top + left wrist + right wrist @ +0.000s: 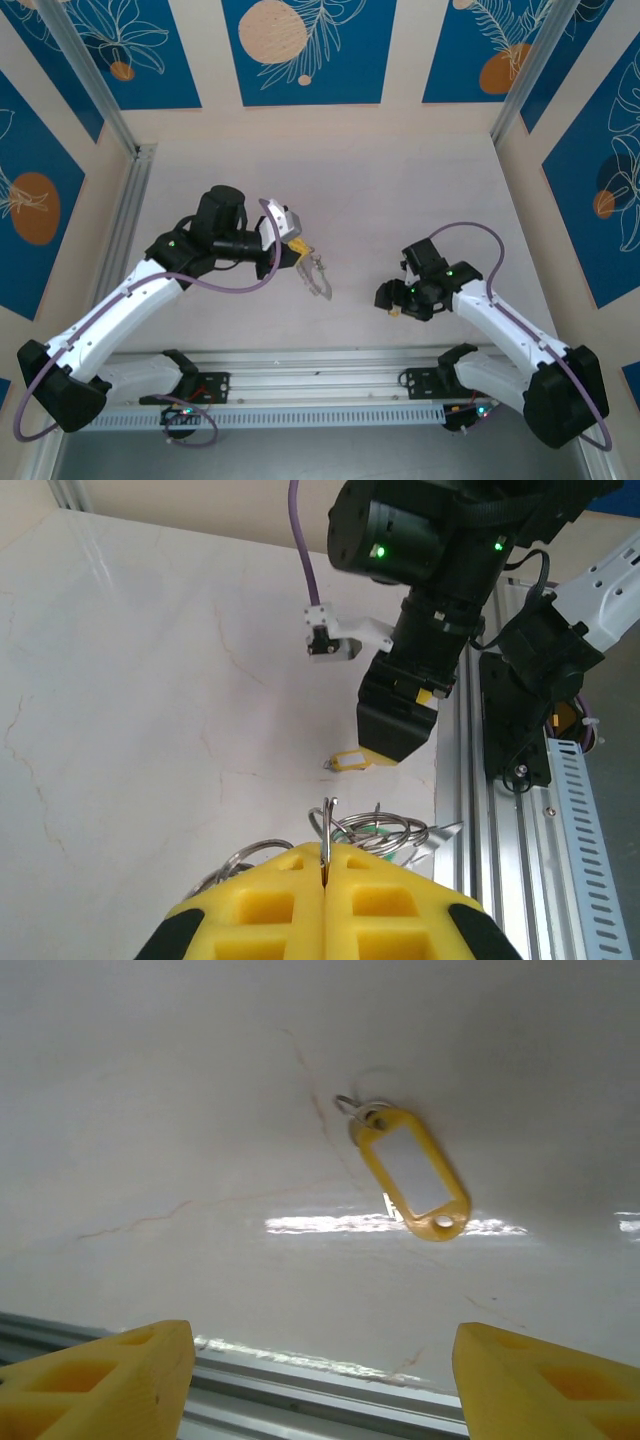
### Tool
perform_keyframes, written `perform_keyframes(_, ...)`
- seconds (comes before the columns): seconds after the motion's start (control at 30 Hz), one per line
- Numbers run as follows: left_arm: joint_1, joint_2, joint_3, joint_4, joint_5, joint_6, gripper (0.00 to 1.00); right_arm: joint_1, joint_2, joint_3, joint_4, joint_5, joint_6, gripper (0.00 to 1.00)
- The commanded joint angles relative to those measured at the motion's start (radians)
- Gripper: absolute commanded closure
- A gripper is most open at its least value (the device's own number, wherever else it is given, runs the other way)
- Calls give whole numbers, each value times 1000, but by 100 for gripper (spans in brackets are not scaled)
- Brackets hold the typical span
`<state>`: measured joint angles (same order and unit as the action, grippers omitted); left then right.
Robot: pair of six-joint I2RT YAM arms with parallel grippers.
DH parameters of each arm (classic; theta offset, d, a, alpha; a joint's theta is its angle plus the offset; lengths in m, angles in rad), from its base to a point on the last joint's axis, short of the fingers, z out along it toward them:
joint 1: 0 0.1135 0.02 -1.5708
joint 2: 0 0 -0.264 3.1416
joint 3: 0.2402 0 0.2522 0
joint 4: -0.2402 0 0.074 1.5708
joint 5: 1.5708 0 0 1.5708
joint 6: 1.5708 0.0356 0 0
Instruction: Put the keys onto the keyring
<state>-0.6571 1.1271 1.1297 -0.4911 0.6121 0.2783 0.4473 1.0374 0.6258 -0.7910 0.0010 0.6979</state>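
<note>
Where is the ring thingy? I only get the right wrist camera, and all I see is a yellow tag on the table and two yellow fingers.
Observer: The left gripper has it. It is shut on a bunch of silvery wire rings.
Operator: Is that close to my tag?
Observer: Not really. In the top view the rings are off to the left of the right gripper, with bare table between them.
Operator: Is my gripper near the tag?
Observer: Yes. In the left wrist view its tip is right by the yellow tag, but I cannot tell if they touch.
</note>
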Motion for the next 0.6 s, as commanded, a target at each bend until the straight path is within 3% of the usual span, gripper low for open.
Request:
perform_keyframes(0.0, 6, -6, -7, 61, 31, -24, 100, 29, 75, 12, 54, 54, 25, 30)
perform_keyframes(0.2, 6, -3, -18, 72, 1, -30, 100, 43, 206, 58, 111, 88, -11, 30)
perform_keyframes(0.37, 15, -1, -22, 79, -22, -32, 100, 43, 224, 65, 112, 174, -23, 33)
perform_keyframes(0.57, 25, 12, -20, 88, -5, -49, 100, 23, 242, 96, 110, 221, -81, 47)
